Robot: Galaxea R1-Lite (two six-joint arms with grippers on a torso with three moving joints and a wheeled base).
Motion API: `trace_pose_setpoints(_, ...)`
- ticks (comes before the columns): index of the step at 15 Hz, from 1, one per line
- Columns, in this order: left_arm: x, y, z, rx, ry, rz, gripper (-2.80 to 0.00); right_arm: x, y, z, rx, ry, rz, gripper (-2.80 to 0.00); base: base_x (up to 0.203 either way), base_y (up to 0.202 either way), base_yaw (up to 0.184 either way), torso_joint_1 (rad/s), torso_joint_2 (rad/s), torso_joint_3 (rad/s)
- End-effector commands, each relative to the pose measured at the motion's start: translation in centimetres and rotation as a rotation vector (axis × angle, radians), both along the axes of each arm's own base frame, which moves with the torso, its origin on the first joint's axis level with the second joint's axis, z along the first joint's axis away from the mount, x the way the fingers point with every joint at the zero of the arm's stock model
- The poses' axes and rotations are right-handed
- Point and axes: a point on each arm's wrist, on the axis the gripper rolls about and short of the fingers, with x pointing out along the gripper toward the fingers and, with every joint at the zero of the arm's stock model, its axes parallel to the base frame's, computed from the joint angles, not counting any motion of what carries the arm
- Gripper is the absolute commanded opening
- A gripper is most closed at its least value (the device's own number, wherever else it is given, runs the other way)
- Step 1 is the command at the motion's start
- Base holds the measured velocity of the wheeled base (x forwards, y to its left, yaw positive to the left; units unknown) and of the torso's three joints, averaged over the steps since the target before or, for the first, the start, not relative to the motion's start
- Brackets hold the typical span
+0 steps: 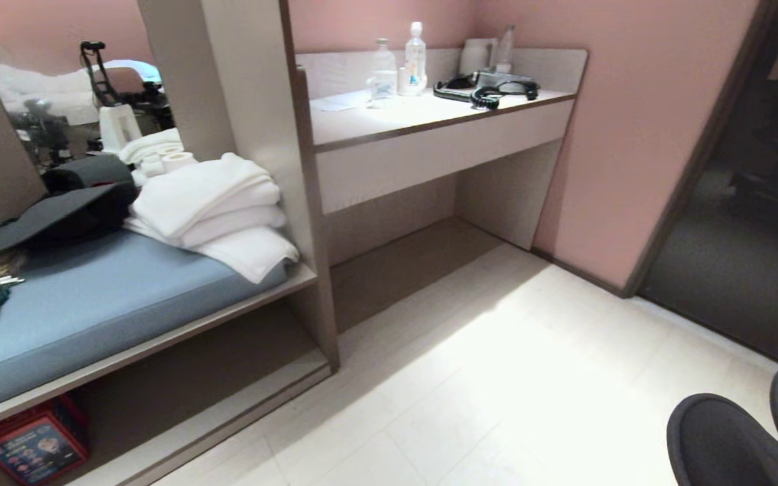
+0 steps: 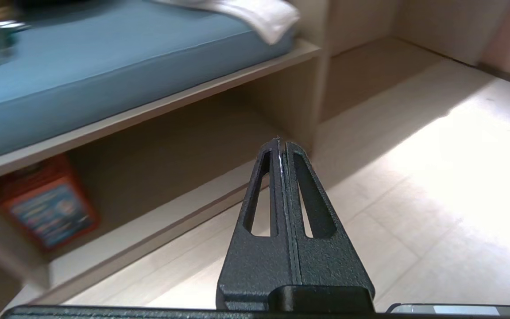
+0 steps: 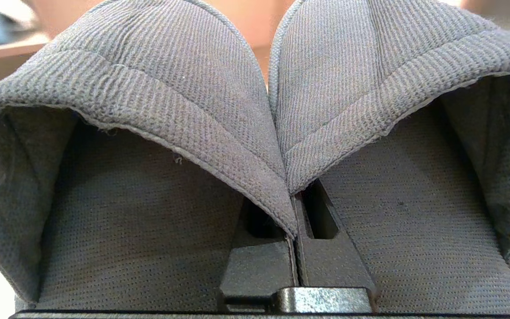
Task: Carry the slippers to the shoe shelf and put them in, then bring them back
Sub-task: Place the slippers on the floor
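Note:
The slippers, dark grey-blue fabric, show their rounded toes at the bottom right of the head view, above the pale floor. In the right wrist view the pair fills the picture side by side, and my right gripper is shut on their two inner edges, pinched together; its fingertips are hidden under the fabric. The shoe shelf is the low taupe cubby under the cushioned bench at the left, with a pale base board. My left gripper is shut and empty, hanging above the floor in front of that cubby.
A blue cushion on the bench carries folded white towels and a dark cap. A red box stands in the cubby's left end. A pale desk counter with bottles lies beyond. A dark doorway opens at right.

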Motion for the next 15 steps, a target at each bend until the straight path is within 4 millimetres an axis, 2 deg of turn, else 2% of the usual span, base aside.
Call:
trace_pose_setpoints(1,0.01,0.0,0.01,0.0,0.0,0.001,-2.8,0.01,0.0,0.0,0.003,0.002,0.0,-2.8,0.001,0.004,-0.108,0.002,0.01,0.007)
trace_pose_setpoints(12,0.0,0.0,0.01,0.005,0.0,-0.001,-2.8,0.01,0.0,0.0,-0.004,0.002,-0.001,-2.8,0.0,0.0,0.0,0.0,0.0,0.0)
trace_pose_setpoints(15,0.0,0.0,0.01,0.006,-0.001,-0.001,-2.8,0.01,0.0,0.0,-0.001,0.002,-0.001,-2.8,0.176,0.0,-0.002,0.004,0.01,0.002)
